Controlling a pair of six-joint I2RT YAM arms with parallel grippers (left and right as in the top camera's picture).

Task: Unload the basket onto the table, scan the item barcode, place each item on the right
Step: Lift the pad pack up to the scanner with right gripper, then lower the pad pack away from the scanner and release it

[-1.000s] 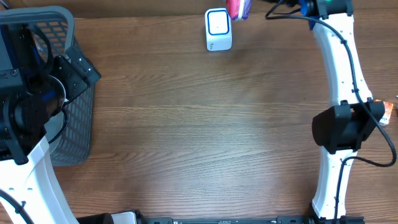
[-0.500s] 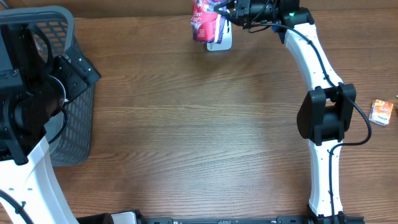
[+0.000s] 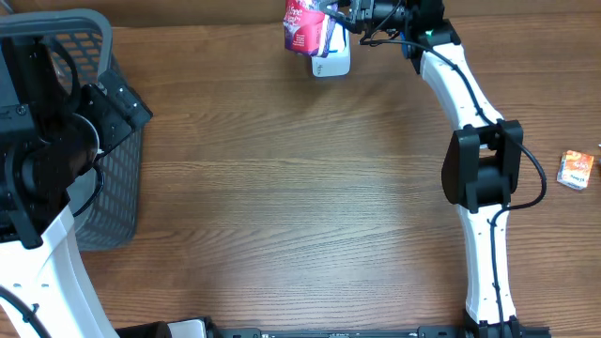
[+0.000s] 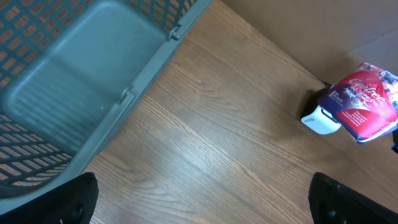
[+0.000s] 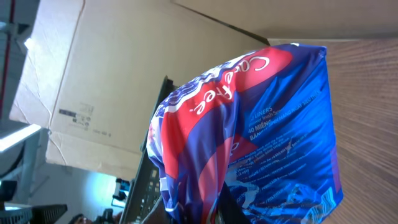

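Note:
The item is a red and blue soft packet (image 3: 303,25), held at the table's far edge by my right gripper (image 3: 336,17), which is shut on it. It hangs over the left part of the white scanner (image 3: 332,64) and hides some of it. In the right wrist view the packet (image 5: 261,124) fills the frame, pinched at its lower end by my right gripper (image 5: 225,210). The left wrist view shows the packet (image 4: 367,102) above the scanner (image 4: 319,120) at the far right. My left gripper (image 4: 202,199) stands wide open over bare table beside the basket, holding nothing.
A grey mesh basket (image 3: 117,192) stands at the left edge under my left arm (image 3: 52,150); its rim (image 4: 149,59) crosses the left wrist view. A small orange box (image 3: 575,170) lies at the right edge. A cardboard wall (image 5: 112,74) rises behind the table.
My right arm has swung left, carrying the packet from just right of the scanner to over its left side. The left arm has not moved.

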